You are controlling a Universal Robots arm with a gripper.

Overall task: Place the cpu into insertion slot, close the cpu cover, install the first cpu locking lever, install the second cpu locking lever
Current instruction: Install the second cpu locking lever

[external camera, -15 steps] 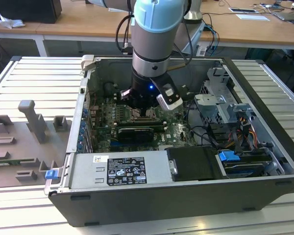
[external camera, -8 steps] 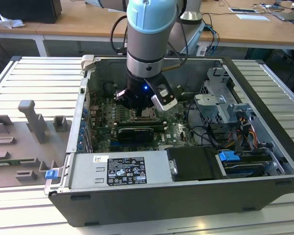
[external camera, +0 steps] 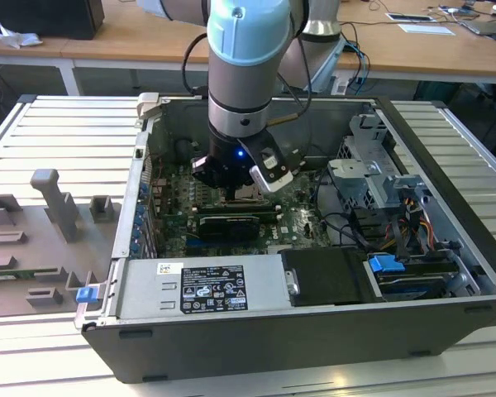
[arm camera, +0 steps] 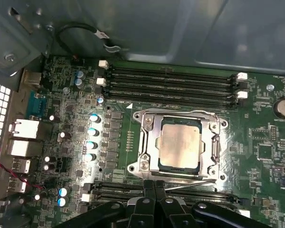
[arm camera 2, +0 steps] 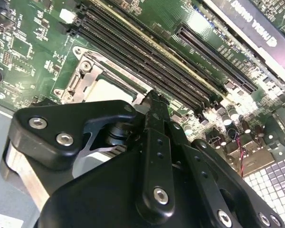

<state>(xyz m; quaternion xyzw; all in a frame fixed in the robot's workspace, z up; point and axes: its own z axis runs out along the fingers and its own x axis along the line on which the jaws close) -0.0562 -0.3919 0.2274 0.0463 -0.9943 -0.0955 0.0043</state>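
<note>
An open computer case [external camera: 331,331] lies on a ribbed metal workbench [external camera: 58,132], with wooden desks [external camera: 132,37] behind it. The exterior view shows the arm [external camera: 244,66] reaching straight down into the case, the gripper [external camera: 246,188] low over the green motherboard [external camera: 302,219], beside the power supply [external camera: 202,288] and the drive bay [external camera: 397,194]. The first wrist view shows the socket directly: the cpu [arm camera: 180,145] lies flat inside the insertion slot [arm camera: 147,164], and the cpu cover [arm camera: 213,145] lies down around it, framing the chip. A thin lever rod [arm camera: 190,184] runs along the socket edge nearest the gripper [arm camera: 154,186]. There the fingers meet with no gap, gripping nothing, tips just beside the rod. The second wrist view shows the memory slots [arm camera 2: 147,57] beyond the gripper [arm camera 2: 152,97].
</note>
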